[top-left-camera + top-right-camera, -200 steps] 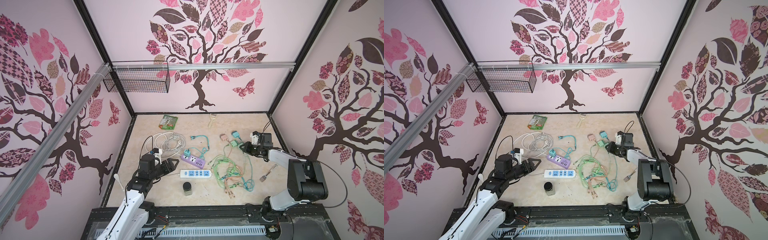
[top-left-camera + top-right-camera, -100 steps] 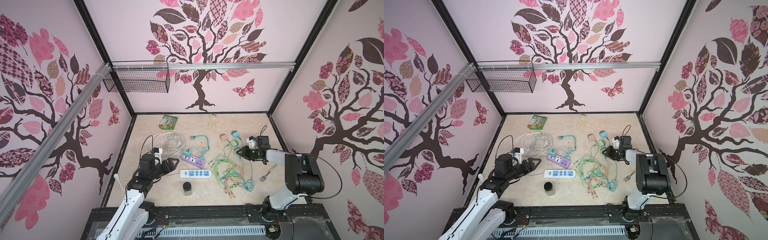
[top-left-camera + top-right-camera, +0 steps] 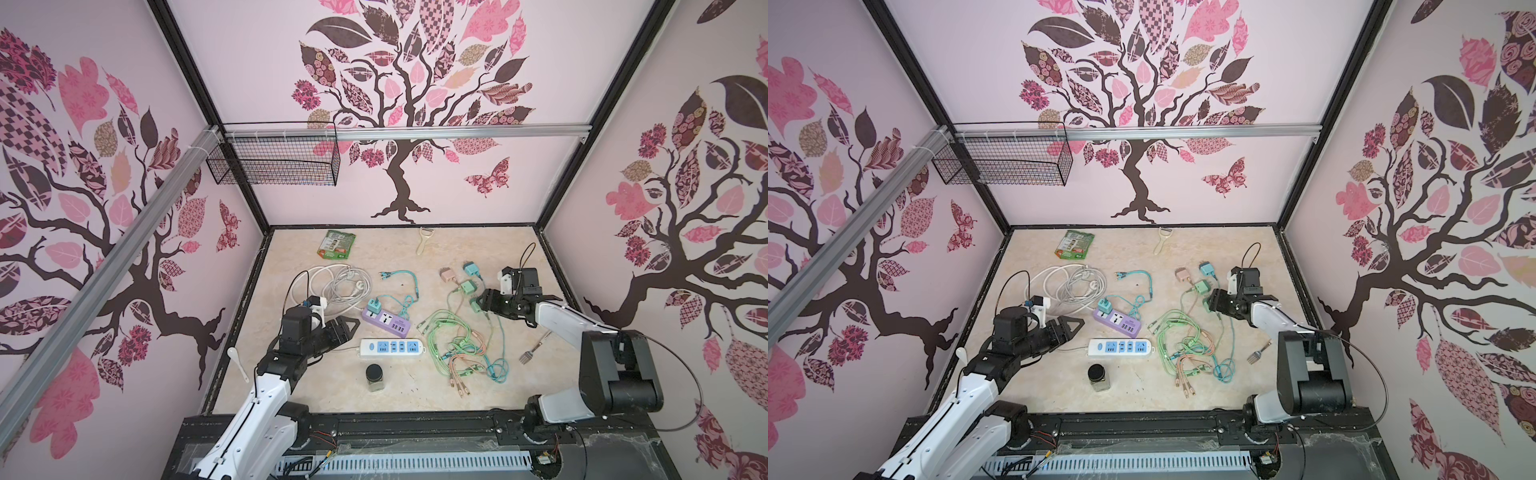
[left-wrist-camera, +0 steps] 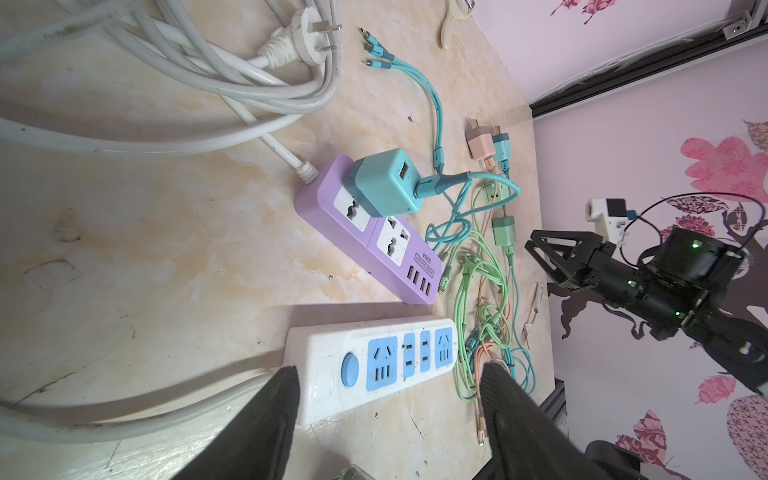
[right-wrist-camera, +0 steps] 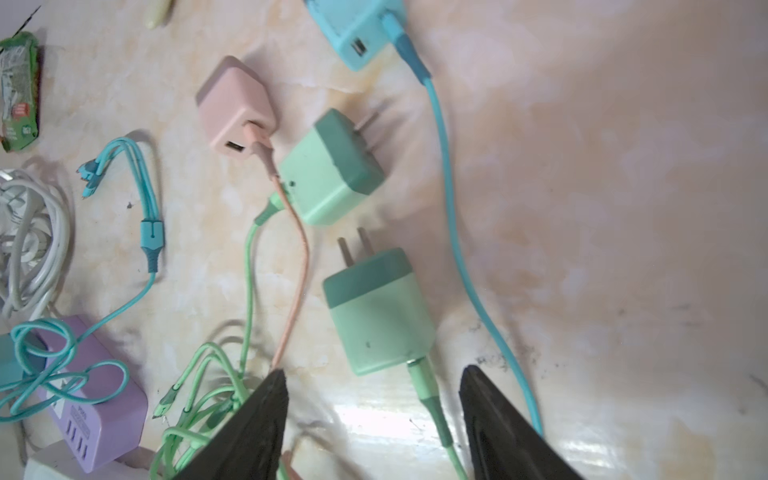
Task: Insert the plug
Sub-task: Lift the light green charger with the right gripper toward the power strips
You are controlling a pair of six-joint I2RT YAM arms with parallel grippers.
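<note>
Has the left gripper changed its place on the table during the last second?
No. The left gripper still hovers just left of the switch end of the white power strip, with the same gap as before.

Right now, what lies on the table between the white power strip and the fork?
A tangle of green, peach and teal charging cables lies between the white power strip and the fork, in both top views.

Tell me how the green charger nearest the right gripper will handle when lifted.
The green charger looks like a small rigid block, probably light. Its cable is floppy and seems to run into the cable tangle, so it will likely drag. Flat-sided, it shouldn't roll.
</note>
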